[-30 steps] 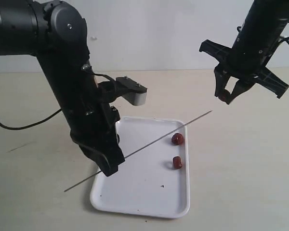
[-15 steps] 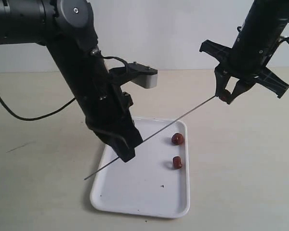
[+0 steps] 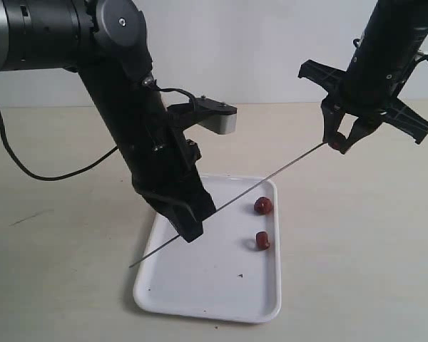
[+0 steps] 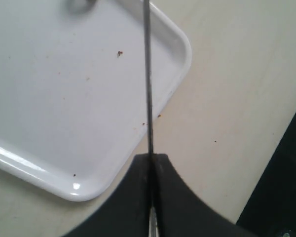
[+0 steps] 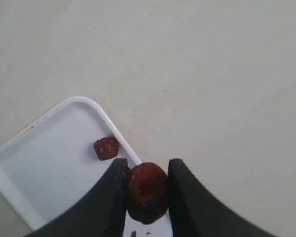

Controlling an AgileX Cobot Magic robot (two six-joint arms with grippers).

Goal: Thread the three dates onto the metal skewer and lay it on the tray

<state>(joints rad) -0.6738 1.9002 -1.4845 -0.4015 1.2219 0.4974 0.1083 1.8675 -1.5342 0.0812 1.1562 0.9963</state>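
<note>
Nearest the exterior camera lies the flat white rectangular tray with its low rim (image 3: 200,311), resting on the pale tabletop (image 3: 57,299). Over its left side my left gripper (image 3: 190,229) is clamped fully shut on the thin straight grey metal skewer (image 3: 260,187). It pinches the rod nearer the tail than the tip, and the tail pokes out low past the tray's left rim. The left wrist view shows the rod running straight out from between my closed jaws, above a tray corner. My left arm leans down steeply from the upper left, angled so the rod climbs toward the right. I judge the skewer light, stiff and slick, so this narrow pinch could let it pivot, and the long free end may quiver under a push. A hold closer to the middle would steady the tip. Farther back, 2 small dark red-brown wrinkled dates (image 3: 263,206) sit on the tray by its right rim, a little apart. Farthest, my right gripper (image 3: 340,144) hangs from above with fingers pointing down. Its jaws are part-closed on the sides of the 3rd date (image 5: 147,192), held in the air near the tray's far right corner. The skewer's tip comes right up to it, but I cannot tell whether it has pierced. The fruit looks soft and probably tacky, perhaps with a hard stone, so I should squeeze gently and aim the point off-centre.
</note>
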